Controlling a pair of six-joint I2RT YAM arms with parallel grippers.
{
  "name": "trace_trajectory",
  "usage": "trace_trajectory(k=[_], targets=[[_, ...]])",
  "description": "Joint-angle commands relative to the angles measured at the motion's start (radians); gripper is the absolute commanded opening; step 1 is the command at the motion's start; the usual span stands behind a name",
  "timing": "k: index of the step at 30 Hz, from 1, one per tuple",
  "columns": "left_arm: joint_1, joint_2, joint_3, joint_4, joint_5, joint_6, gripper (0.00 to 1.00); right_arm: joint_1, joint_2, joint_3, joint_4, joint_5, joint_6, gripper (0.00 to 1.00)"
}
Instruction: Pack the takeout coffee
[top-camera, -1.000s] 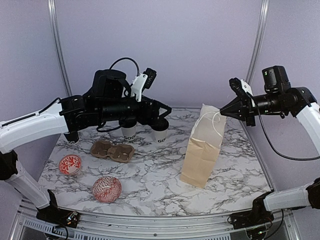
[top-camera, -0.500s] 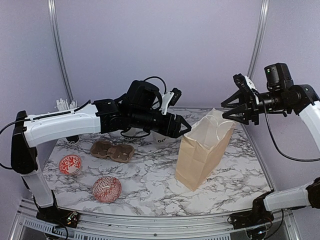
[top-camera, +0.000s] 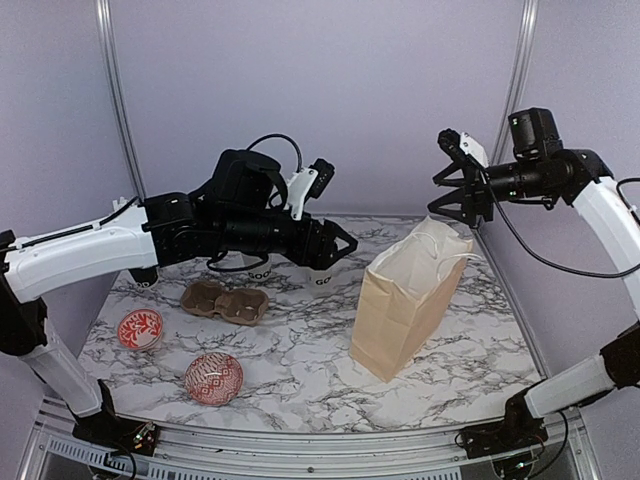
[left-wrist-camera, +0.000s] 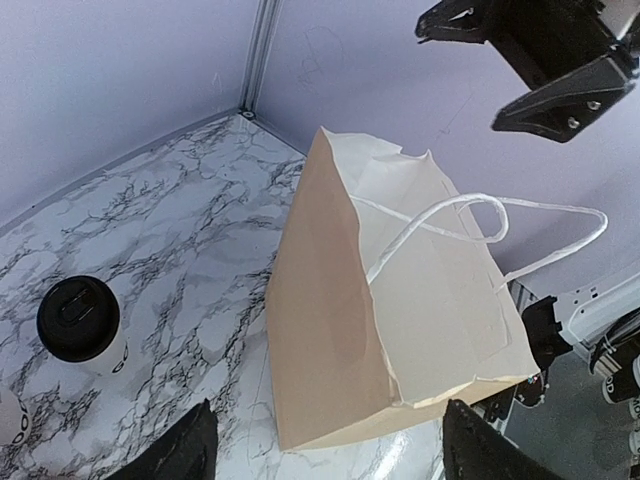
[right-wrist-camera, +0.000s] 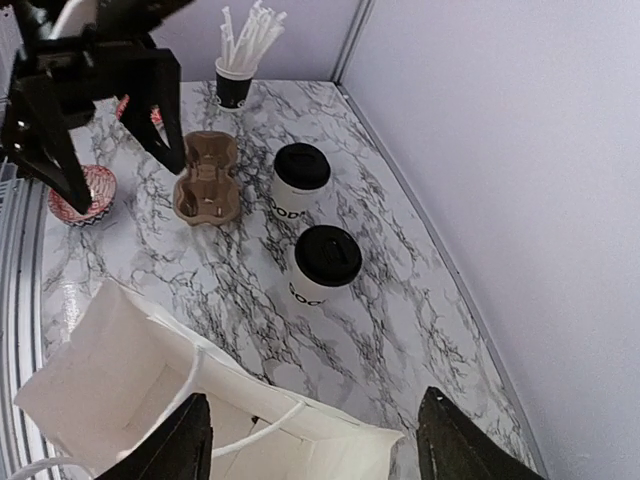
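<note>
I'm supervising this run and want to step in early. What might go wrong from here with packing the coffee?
1. The paper bag stands leaning with nothing holding it. The right end effector hangs open above its mouth, so a nudge might topple it.
2. The cups stand loose behind the empty carrier, with the left end effector open near them. A low sweep might knock one over.

lilac walls w/ silver corner posts, marble-look tabletop, even light

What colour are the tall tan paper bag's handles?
White handles; clearest in the left wrist view.
</note>
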Motion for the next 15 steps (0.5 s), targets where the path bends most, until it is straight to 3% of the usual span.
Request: trace_trajectory(k=[1, 8, 12, 15], targets=[[0.012, -0.082, -0.066, -0.053, -0.081, 0.082, 0.79, -0.006, 0.036, -0.036, 0.136, 0.249, 0.079, 0.69], [0.021, -0.13, -0.141, -0.061, -0.139, 0.118, 0.81, -0.006, 0.145, 0.015, 0.193, 0.35, 0.213, 0.68], [0.021, -0.145, -0.172, -0.06, -0.142, 0.125, 0.81, -0.004, 0.168, 0.052, 0.101, 0.251, 0.142, 0.68], [0.021, -0.165, -0.194, -0.062, -0.161, 0.135, 0.82, -0.006, 0.146, 0.021, 0.098, 0.335, 0.115, 0.68]])
